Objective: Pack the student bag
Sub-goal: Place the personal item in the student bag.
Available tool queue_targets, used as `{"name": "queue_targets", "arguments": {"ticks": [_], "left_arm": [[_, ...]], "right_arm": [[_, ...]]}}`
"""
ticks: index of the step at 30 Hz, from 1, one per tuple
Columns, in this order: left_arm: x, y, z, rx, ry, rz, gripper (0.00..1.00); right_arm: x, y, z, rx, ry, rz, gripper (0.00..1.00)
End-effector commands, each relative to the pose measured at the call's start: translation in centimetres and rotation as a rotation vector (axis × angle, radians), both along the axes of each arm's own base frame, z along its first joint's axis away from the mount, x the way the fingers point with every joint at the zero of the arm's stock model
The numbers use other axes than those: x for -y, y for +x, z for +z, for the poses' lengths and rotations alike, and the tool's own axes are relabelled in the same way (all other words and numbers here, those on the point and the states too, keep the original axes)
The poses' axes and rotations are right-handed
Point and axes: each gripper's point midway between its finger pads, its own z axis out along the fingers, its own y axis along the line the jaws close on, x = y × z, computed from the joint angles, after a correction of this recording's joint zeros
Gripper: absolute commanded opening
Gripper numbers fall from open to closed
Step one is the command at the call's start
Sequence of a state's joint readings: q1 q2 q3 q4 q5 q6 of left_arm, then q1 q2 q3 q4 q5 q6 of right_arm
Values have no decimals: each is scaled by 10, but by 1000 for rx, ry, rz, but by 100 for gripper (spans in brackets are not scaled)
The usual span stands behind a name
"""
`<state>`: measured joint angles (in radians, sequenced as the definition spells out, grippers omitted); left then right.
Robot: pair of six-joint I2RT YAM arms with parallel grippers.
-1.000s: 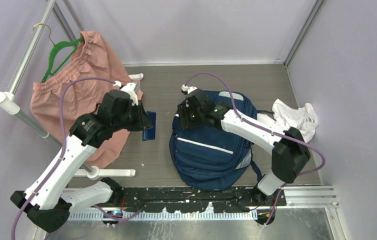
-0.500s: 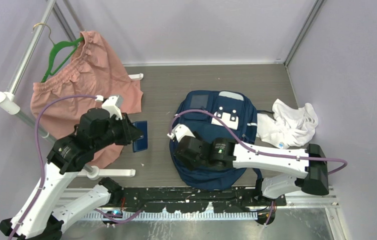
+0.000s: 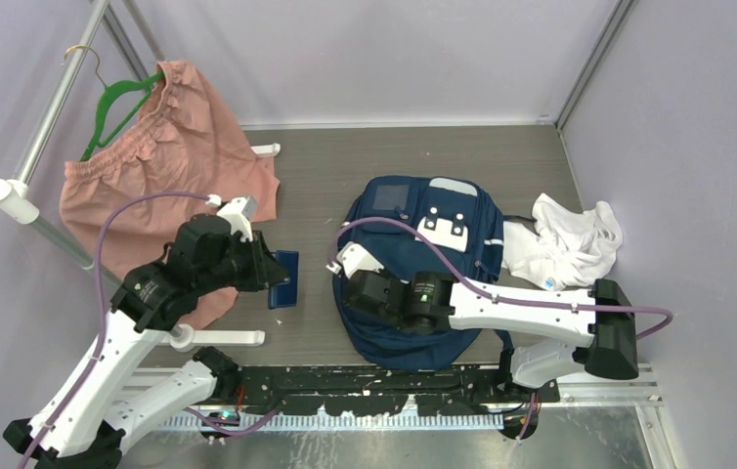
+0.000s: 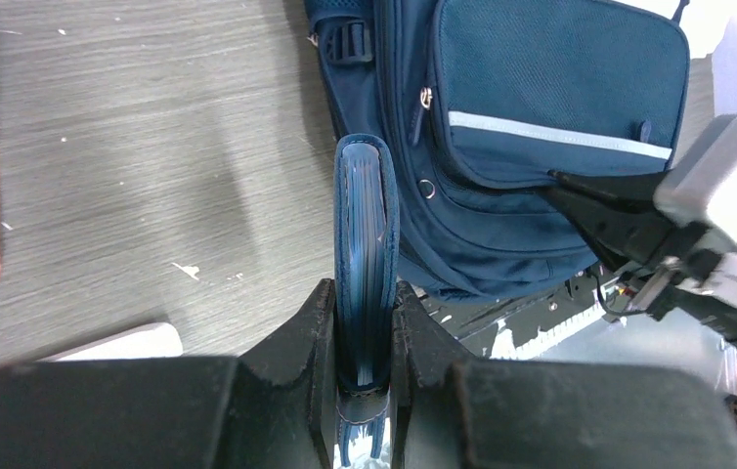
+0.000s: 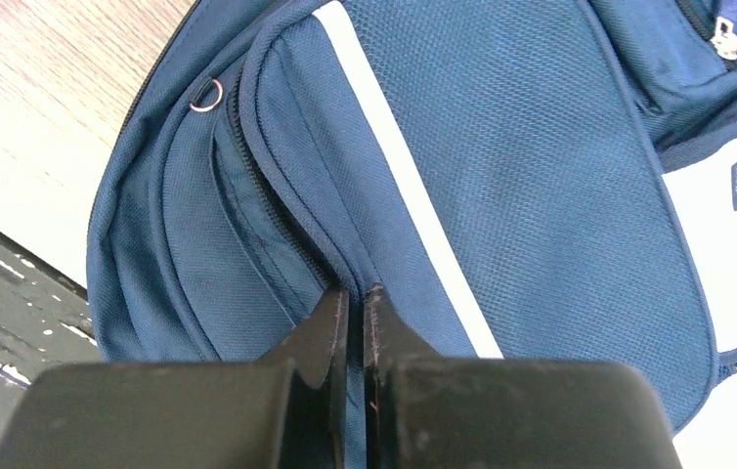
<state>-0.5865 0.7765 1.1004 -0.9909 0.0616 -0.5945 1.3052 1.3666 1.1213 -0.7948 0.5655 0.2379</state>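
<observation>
student bag (image 3: pixel 472 264) lies flat on the worktop (image 3: pixel 325 176), long axis running away from you. your right pincer (image 5: pixel 356 303) is together at its near zip seam; your left pincer (image 4: pixel 365 293), clamped on a blue notebook (image 4: pixel 365 205), hangs just left of it.

Pink shorts (image 3: pixel 164 186) hang on a green hanger (image 3: pixel 110 109); a white cloth (image 3: pixel 570 239) lies crumpled.

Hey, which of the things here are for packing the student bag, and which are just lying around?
For the job:
navy backpack
navy notebook, held in the left gripper

Lying about:
pink shorts on a green hanger
white cloth
</observation>
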Motion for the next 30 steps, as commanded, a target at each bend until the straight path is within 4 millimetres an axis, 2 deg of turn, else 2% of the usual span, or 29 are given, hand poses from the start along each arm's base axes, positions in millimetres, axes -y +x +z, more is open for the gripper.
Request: {"name": "queue_targets", "arguments": {"ticks": [1,5,10,15,19,21,24,26,30], "left_arm": [[22,5,13,40,-126,-45,0],[38,7,6,-11,-212,-48,0],[46,16,5,-26,-281,2,0],[41,31,21,9,-246,56,0],[51,39,34,6,-259,38,0],[51,46,37,8,-250,55,0],[46,58,41,8,-229,117,0],[46,63,43,-2,-248,151,0],[62,71,39,-47,-386,195,0]], "right_arm": [[8,19,40,89,121,-75,1],[-10,18,58,0,289,-50,1],[-34,33,73,-93,427,-56,1],[-68,64,85,-226,583,-117,1],[-92,96,99,-270,698,-180,1],[-97,114,106,-276,742,-213,1],[-101,127,112,-314,787,-211,1],[-95,127,110,-321,760,-212,1],[-80,117,106,-326,716,-201,1]]}}
